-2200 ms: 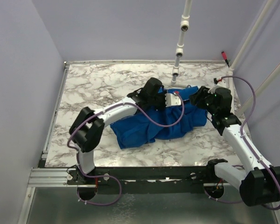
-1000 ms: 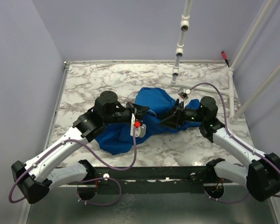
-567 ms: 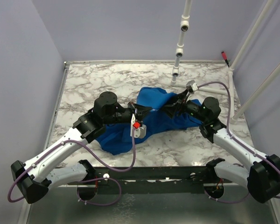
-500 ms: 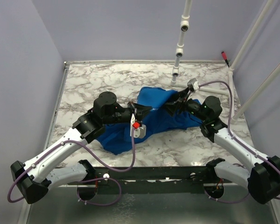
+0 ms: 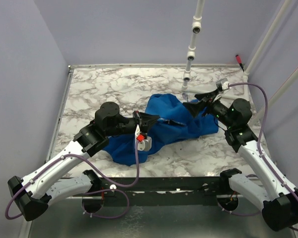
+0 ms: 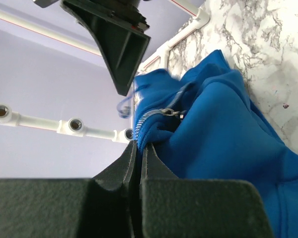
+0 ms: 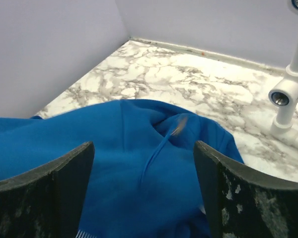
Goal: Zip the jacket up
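1. Found left gripper (image 6: pixel 138 145) pinched tight on the jacket (image 6: pixel 223 139) edge, right at the zipper (image 6: pixel 148 117) teeth and just beside the slider (image 6: pixel 168 112).
2. Found right gripper (image 7: pixel 143 148) spread wide and holding nothing, hanging above the far end of the cloth. Noted a thin blue strand (image 7: pixel 161 144) beneath it, too blurred to identify.
3. Located jacket bunched in a heap on the table (image 5: pixel 104 84), between the two arms and near the white pipe (image 5: pixel 187 78).
4. Judged cloth soft, light and limp. Expect sagging, folding and sliding, with no stiffness to push against.
5. Cannot tell how far the zipper is closed; only a short run of teeth is visible in the left wrist view.
6. Recommend one hold on the hem under the slider for tension, and a second on the small metal pull. Expect that pull to be hard to catch and easy to lose.
7. Flagged risk of slack cloth drawn into the teeth, jamming the slider.
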Tool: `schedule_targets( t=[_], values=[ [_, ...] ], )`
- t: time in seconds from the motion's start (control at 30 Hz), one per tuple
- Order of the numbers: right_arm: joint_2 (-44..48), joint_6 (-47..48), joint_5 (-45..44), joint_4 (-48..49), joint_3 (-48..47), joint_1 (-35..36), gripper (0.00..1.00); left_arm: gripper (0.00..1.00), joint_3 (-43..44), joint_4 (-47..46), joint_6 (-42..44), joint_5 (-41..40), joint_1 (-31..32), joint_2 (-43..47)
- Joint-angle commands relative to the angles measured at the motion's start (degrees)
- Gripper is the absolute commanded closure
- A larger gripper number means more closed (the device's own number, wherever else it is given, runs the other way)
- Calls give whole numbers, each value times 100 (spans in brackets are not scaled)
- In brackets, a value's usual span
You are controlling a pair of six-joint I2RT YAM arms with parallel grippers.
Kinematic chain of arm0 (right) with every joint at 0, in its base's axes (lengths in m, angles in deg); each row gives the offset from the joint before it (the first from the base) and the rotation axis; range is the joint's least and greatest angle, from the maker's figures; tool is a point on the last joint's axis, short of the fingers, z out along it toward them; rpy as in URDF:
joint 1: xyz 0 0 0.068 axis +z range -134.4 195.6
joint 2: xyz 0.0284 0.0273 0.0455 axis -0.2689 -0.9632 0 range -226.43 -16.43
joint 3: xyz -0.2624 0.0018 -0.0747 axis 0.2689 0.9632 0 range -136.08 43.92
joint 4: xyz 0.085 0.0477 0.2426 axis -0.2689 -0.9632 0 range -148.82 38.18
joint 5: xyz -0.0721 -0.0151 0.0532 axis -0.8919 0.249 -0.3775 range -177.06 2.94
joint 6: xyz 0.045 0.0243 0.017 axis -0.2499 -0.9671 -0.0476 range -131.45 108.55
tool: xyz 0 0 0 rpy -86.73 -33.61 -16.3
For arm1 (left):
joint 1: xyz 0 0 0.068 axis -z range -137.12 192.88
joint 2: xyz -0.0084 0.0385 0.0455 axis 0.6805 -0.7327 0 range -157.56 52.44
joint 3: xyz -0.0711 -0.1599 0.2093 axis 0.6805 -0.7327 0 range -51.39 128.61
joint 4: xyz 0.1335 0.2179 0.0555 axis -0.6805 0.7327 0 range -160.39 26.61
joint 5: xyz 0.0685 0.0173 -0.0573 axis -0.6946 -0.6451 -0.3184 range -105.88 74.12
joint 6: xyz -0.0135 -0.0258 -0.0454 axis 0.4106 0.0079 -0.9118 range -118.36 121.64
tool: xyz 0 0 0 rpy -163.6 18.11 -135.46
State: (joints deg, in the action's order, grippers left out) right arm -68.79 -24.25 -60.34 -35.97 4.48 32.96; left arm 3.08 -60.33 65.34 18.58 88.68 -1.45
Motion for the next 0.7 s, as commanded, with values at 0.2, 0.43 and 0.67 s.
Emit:
schedule_targets(
  t=[0.2,0.43,0.67],
  values=[
    [729,-1494,406,-2078,461,-111,6,100,-192,-112,145,290,52,304],
    [1358,-1786,523,-2995,350,-111,5,100,-265,-107,129,266,52,385],
    [1885,-1850,184,-4266,80,-117,6,100,-305,-102,117,269,34,423]
  ],
)
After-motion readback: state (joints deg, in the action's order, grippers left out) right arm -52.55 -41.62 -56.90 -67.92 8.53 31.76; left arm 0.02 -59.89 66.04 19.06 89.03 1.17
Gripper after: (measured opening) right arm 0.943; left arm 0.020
